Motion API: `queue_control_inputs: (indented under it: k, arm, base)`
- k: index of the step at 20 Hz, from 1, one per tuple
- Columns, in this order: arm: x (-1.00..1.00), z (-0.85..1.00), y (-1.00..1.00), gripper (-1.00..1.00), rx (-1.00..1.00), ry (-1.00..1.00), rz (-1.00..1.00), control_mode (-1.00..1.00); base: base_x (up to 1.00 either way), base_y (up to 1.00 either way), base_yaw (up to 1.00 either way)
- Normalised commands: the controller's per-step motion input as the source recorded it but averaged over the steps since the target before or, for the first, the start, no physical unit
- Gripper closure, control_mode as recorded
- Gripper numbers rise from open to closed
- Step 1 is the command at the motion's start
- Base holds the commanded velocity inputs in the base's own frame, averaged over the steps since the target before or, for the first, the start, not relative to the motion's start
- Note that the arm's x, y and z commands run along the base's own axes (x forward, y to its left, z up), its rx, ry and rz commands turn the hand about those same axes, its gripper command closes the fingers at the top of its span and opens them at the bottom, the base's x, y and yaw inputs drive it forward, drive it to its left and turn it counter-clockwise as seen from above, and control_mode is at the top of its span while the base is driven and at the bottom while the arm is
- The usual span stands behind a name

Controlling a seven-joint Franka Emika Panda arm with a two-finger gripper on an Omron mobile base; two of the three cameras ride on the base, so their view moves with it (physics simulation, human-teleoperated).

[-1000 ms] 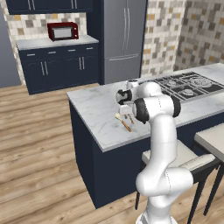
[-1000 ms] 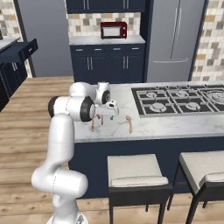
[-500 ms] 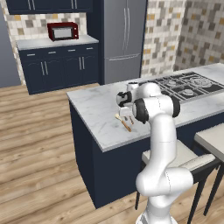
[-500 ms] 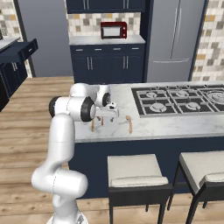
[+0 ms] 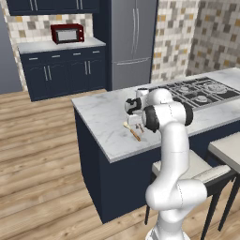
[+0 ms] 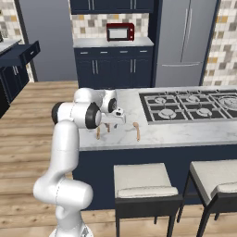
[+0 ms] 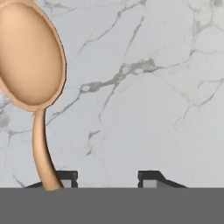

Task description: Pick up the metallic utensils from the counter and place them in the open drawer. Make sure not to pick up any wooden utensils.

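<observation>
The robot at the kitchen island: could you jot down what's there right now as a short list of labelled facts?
place: white marble counter with a black gas hob
gripper: gripper low over the marble, fingers apart, holding nothing
nearest thing: wooden spoon, bowl up, lying on the marble; its handle runs down past one fingertip, not between the two
other wooden spoon: lies toward the hob
drawer: dark blue drawer stands open, across the room
</observation>
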Motion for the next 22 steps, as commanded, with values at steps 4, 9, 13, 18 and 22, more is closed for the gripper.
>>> queue_control_inputs:
  k: [4,9,13,18,22]
  arm:
    - [0.00,-0.05,0.00,1.00,0.00,0.00,0.03,-1.00]
    - [-0.07,0.05,0.00,1.00,0.00,0.00,0.00,-1.00]
    - [-0.69,0.75,0.01,1.00,0.00,-0.04,-0.10,-1.00]
    - [-0.87,1.00,0.41,1.00,-0.02,-0.02,-0.13,-1.00]
    - [-1.00,0.85,0.28,1.00,0.00,-0.03,0.00,-1.00]
  base:
    - [0.00,0.00,0.00]
    - [0.00,0.00,0.00]
    - [0.00,0.00,0.00]
    - [0.00,0.00,0.00]
    - [0.00,0.00,0.00]
